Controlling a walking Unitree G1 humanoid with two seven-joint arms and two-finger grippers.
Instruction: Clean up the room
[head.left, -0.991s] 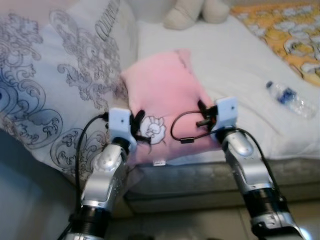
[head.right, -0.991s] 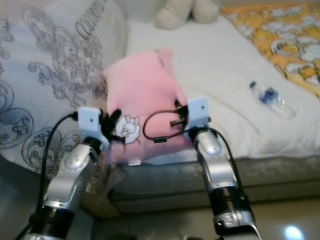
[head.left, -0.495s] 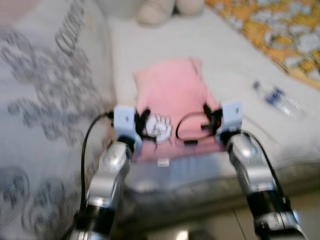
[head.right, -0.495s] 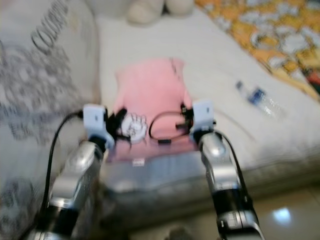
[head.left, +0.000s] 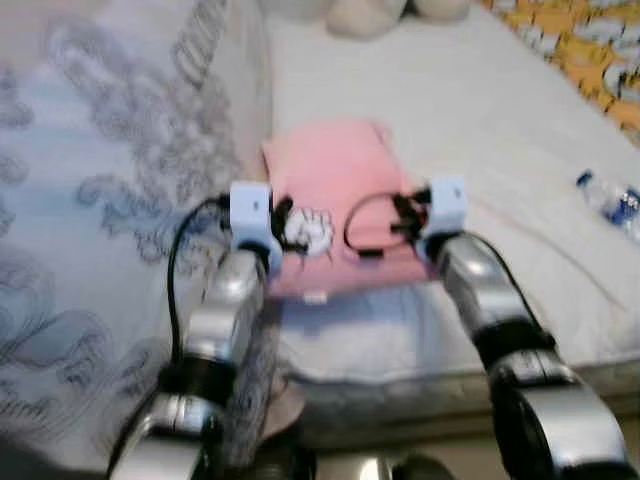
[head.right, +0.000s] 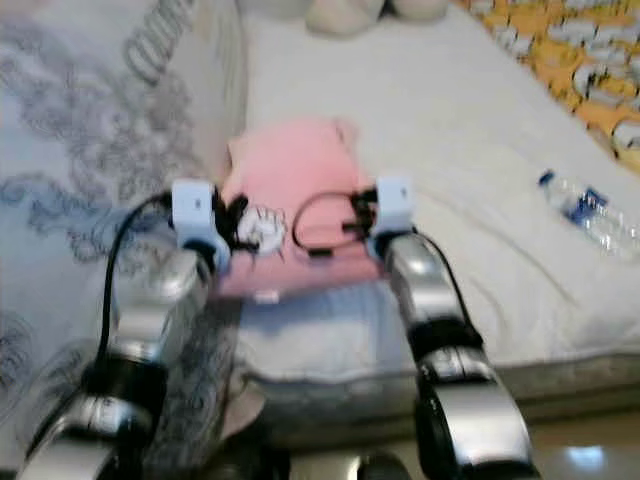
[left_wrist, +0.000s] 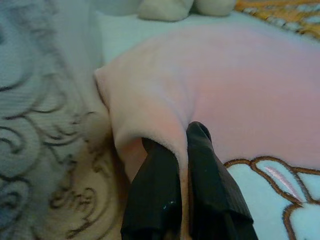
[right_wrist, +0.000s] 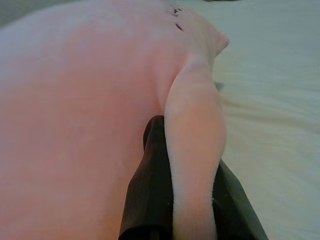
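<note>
The pink pillow (head.left: 335, 195) lies on the bed (head.left: 480, 130), near the bed's front edge, with a white rabbit figure (head.left: 305, 232) stitched on the end nearest the robot and a small white tag hanging from that end over the white sheet. Both claws grip it at that near end. The left claw (left_wrist: 182, 137) pinches a fold of the pillow's left edge between its two black fingers (left_wrist: 155, 190), which stand close together with only the pink fabric between them; the rabbit outline sits just beside this claw. The right claw (right_wrist: 192, 125) is closed the same way on a raised ridge of the pillow's right edge, one dark finger (right_wrist: 147, 190) on each side of the fold. In the head views the two silver arms reach forward from the bottom, their white wrist blocks sitting at either side of the pillow's near end, a black cable looping across the pink cover beside the right wrist. To the pillow's left, touching its side, is a large pale cushion (head.left: 110, 200) printed with grey scrollwork. On the white sheet well to the pillow's right lies a clear plastic bottle (head.left: 610, 200) with a blue label. Beyond the pillow, at the far end of the bed, sits a cream plush toy (head.left: 365, 15), and an orange patterned blanket (head.left: 590, 50) covers the far right corner.
</note>
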